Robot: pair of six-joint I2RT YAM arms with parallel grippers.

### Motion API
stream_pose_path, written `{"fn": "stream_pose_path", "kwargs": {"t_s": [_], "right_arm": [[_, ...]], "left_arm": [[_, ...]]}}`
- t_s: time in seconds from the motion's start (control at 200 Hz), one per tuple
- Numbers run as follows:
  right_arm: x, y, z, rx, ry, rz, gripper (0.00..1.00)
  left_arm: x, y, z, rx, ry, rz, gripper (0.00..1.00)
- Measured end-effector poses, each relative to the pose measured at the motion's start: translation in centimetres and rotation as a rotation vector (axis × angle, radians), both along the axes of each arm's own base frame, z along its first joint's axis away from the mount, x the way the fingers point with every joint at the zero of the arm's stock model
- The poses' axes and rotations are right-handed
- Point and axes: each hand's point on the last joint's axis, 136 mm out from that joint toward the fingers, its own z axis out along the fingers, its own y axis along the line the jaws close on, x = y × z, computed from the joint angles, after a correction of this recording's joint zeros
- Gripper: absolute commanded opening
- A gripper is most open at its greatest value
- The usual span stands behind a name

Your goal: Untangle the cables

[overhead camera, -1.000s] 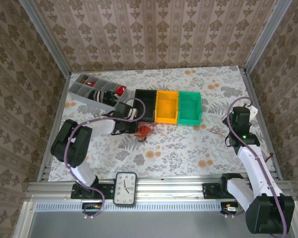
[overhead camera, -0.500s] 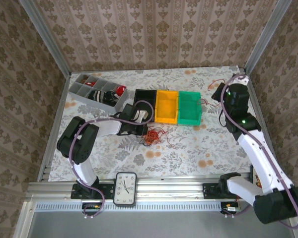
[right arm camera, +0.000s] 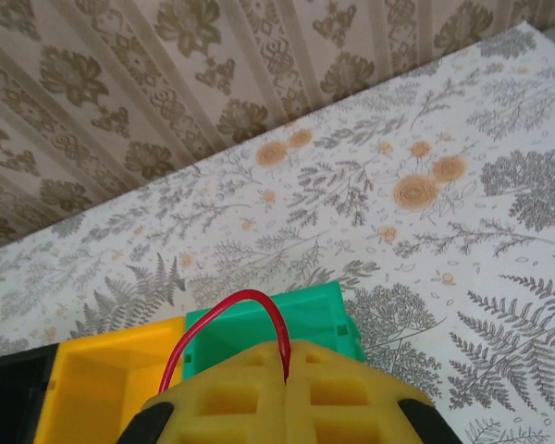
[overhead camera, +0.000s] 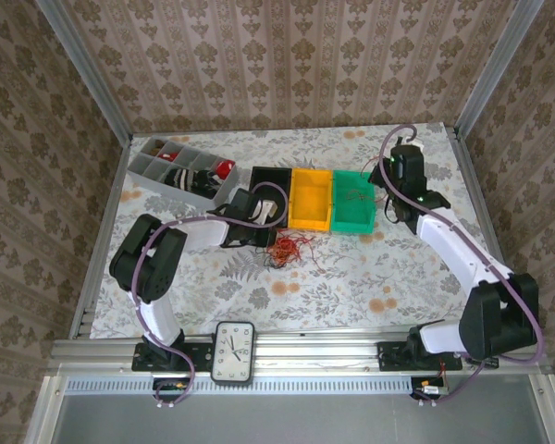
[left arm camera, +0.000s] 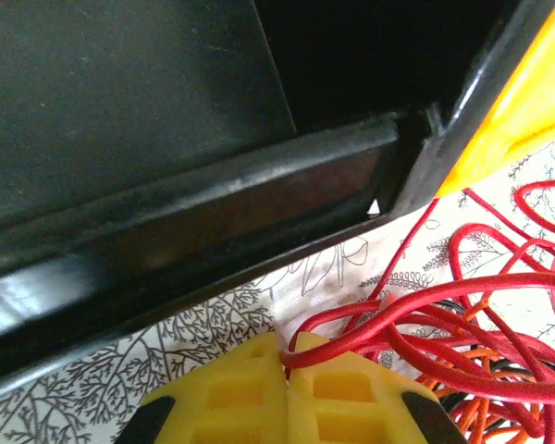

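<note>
Busy brown wallpaper all round and a flowery counter [overhead camera: 370, 277]. From overhead, the cables [overhead camera: 291, 248] are a red-and-orange scribble just in front of the black bin [overhead camera: 270, 199]. The left fingers [overhead camera: 262, 239] sit at the pile's edge, and the right fingers [overhead camera: 386, 190] hang at the far side of the green bin [overhead camera: 353, 227]. Left wrist cam: fingers clenched on a red cable [left arm camera: 398, 310] that loops off into the pile, right below the black bin's wall. Right wrist cam: fingers pinched shut on a single red strand [right arm camera: 248, 294], green bin just beyond, yellow bin [right arm camera: 102, 370] next to it. Looks to me like the pull-apart step, with one strand lifted clear. Next I'd guess a release over the green bin, with the left side gripping firm so the pile doesn't drag.
</note>
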Motion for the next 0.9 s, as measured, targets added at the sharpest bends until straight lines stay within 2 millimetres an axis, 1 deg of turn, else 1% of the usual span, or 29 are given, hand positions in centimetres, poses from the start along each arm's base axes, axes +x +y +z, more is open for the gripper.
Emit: {"fn": "stream_pose_path", "kwargs": {"t_s": [0.12,0.305,0.435,0.56,0.62,0.775,0.9], "right_arm": [[0.7,0.4,-1.4,0.000,0.023,0.006,0.00],[1.5,2.1,-4.0,0.015,0.081,0.065,0.00],[2.4,3.2,-4.3,0.045,0.088,0.091,0.00],[3.1,3.6,-4.5,0.073,0.082,0.083,0.00],[3.3,3.6,-5.3,0.081,0.101,0.075,0.00],[3.8,3.4,-8.7,0.075,0.176,0.044,0.00],[4.3,2.9,-10.3,0.041,0.225,0.009,0.00]], "left_arm": [[0.1,0.1,0.0,0.007,-0.001,0.004,0.00],[0.7,-0.3,-0.3,0.017,0.011,0.005,0.00],[1.1,-0.6,-0.3,0.018,0.012,0.005,0.00],[1.1,-0.5,-0.3,0.021,0.016,0.005,0.00],[1.1,-0.5,-0.3,0.021,0.016,0.005,0.00],[1.1,-0.5,-0.3,0.021,0.017,0.005,0.00],[1.1,-0.5,-0.3,0.021,0.017,0.006,0.00]]}}
